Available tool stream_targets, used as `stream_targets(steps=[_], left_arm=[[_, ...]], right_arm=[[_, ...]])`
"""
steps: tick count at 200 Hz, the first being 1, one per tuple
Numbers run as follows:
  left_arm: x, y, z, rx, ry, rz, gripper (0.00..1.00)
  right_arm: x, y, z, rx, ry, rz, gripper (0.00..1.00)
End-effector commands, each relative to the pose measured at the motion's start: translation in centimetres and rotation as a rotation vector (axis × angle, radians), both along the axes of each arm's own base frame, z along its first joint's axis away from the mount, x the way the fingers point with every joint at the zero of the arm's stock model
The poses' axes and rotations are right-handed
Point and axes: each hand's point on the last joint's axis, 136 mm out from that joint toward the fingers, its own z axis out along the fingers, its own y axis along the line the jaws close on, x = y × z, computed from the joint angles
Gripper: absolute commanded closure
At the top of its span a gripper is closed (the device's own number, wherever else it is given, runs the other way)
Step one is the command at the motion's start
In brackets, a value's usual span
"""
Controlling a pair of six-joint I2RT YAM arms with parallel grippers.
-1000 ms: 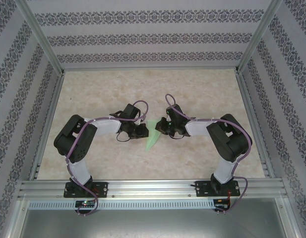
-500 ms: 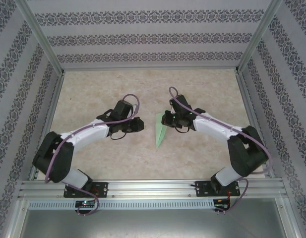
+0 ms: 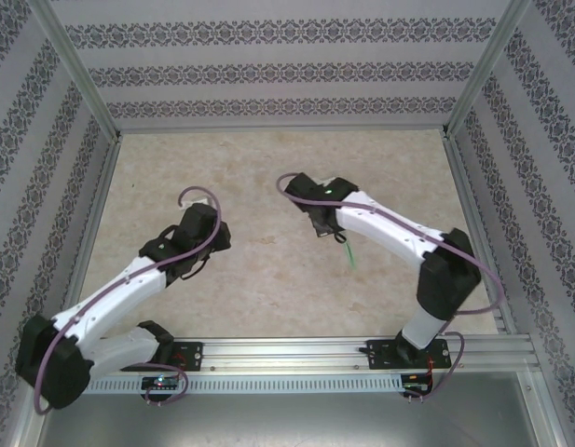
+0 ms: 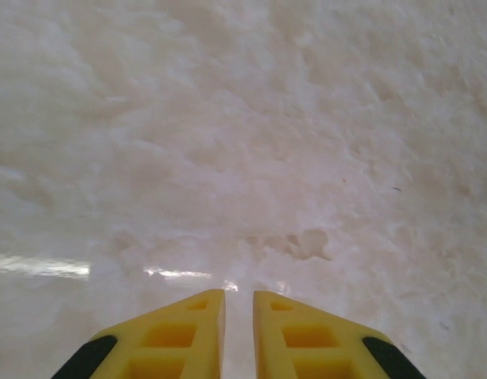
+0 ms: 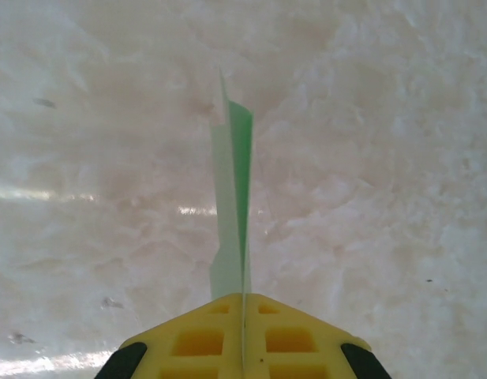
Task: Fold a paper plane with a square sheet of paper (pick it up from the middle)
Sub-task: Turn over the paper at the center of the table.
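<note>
The pale green sheet of paper stands folded as a slim paper plane [image 5: 235, 181], seen edge-on and pointing away from the fingers over the marbled table. My right gripper [image 5: 243, 296] is shut on its near end, yellow fingertips pressed together with the paper between them. From above, the paper plane [image 3: 349, 255] is a thin green sliver hanging just below the right gripper [image 3: 330, 229] at the table's middle. My left gripper [image 4: 239, 294] hovers well above bare table, its jaws a narrow gap apart with nothing between them. In the top view the left gripper [image 3: 196, 244] sits well left of the plane.
The marbled tabletop [image 3: 268, 168] is fenced by aluminium posts and patterned walls on three sides. A metal rail [image 3: 287, 354] with both arm bases runs along the near edge. Purple cables loop above each wrist.
The left arm has drawn back to the left, away from the plane, and its jaws have parted slightly. The right gripper has swung right and turned the plane, which now shows edge-on.
</note>
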Motion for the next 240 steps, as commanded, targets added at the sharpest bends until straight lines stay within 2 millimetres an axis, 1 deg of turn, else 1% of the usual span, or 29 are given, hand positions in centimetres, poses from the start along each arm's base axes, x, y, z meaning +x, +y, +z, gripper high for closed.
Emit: stream_targets(steps=[1,22,34,45,70,73,78,79,82,85,86,89,105,116,129,135,138,145,150,157,166,168,174,184,194,204,211,230,240], left_arm=[[-0.9,4.3,1.1,0.028,-0.073,0.189,0.78],[-2.2,6.3,2.0,0.026,-0.12,0.254,0.75],[-2.8,7.1,2.4,0.024,-0.142,0.271,0.72],[-3.3,7.6,2.6,0.024,-0.157,0.281,0.71],[-3.9,8.1,3.0,0.018,-0.176,0.284,0.7],[-4.0,8.2,3.1,0.019,-0.178,0.285,0.7],[-4.0,8.2,3.2,0.02,-0.18,0.283,0.7],[-4.0,8.2,3.2,0.02,-0.181,0.282,0.69],[-4.1,8.2,3.2,0.021,-0.181,0.28,0.69],[-4.1,8.3,3.2,0.023,-0.18,0.28,0.69],[-4.1,8.3,3.3,0.022,-0.181,0.28,0.69],[-4.2,8.3,3.3,0.024,-0.179,0.28,0.69],[-4.2,8.2,3.4,0.025,-0.18,0.272,0.69],[-4.3,8.2,3.5,0.027,-0.179,0.268,0.69],[-4.1,7.9,3.6,0.024,-0.185,0.247,0.67],[-4.0,7.5,3.6,0.014,-0.189,0.231,0.67],[-3.9,7.3,3.6,0.01,-0.191,0.219,0.66],[-3.7,6.7,3.6,-0.003,-0.193,0.192,0.66],[-3.6,6.2,3.4,-0.011,-0.188,0.174,0.65],[-3.2,5.2,3.5,-0.032,-0.193,0.133,0.63],[-2.8,3.6,3.4,-0.051,-0.186,0.056,0.62],[-2.8,3.3,3.3,-0.055,-0.181,0.044,0.62],[-2.6,2.4,3.1,-0.069,-0.161,0.012,0.62],[-2.2,0.9,2.4,-0.085,-0.127,-0.048,0.62],[-2.0,-0.4,1.6,-0.102,-0.083,-0.088,0.63],[-1.7,-1.7,0.7,-0.131,-0.041,-0.124,0.63],[-1.6,-2.5,0.1,-0.147,-0.012,-0.147,0.64],[-1.5,-3.7,-1.5,-0.15,0.053,-0.164,0.65],[-1.5,-4.2,-1.9,-0.149,0.069,-0.169,0.65]], right_arm=[[-0.3,1.1,-1.2,-0.142,0.032,0.04,0.97],[-0.6,4.6,-4.1,-0.171,0.081,0.082,0.96],[-0.9,6.6,-5.5,-0.193,0.103,0.109,0.94],[-1.2,8.6,-6.8,-0.196,0.127,0.138,0.92],[-2.3,12.3,-8.7,-0.177,0.165,0.175,0.9],[-2.4,12.7,-8.7,-0.174,0.162,0.176,0.88],[-2.7,13.3,-8.7,-0.164,0.16,0.182,0.78],[-2.7,13.3,-8.7,-0.164,0.16,0.182,0.78],[-2.8,13.9,-8.7,-0.145,0.161,0.189,0.69],[-3.0,14.2,-8.8,-0.137,0.166,0.192,0.65],[-3.1,14.4,-8.8,-0.126,0.17,0.194,0.61],[-3.2,14.6,-8.9,-0.118,0.173,0.193,0.58],[-3.6,16.2,-8.5,-0.03,0.188,0.199,0.54],[-3.6,16.5,-6.5,0.015,0.146,0.187,0.46],[-3.8,17.2,-4.2,0.14,0.115,0.207,0.39],[-3.9,17.2,-3.6,0.194,0.113,0.212,0.38],[-3.9,17.1,-2.9,0.229,0.1,0.212,0.37],[-4.1,16.8,-2.1,0.303,0.091,0.21,0.31],[-4.4,16.9,-1.7,0.379,0.103,0.22,0.3],[-4.6,16.6,-1.6,0.485,0.122,0.22,0.33],[-4.4,15.2,-1.5,0.595,0.119,0.162,0.39],[-4.5,14.8,-1.8,0.615,0.128,0.15,0.4],[-4.6,13.7,-2.5,0.708,0.149,0.122,0.52],[-4.5,12.8,-3.1,0.83,0.17,0.093,0.63],[-4.5,11.7,-4.1,0.936,0.203,0.063,0.85],[-4.6,10.9,-4.9,0.997,0.234,0.045,0.96],[-4.9,10.3,-5.6,0.995,0.245,0.033,1.0],[-5.2,9.5,-6.7,0.986,0.281,0.034,1.0],[-5.2,8.9,-7.4,0.969,0.281,0.018,1.0]])
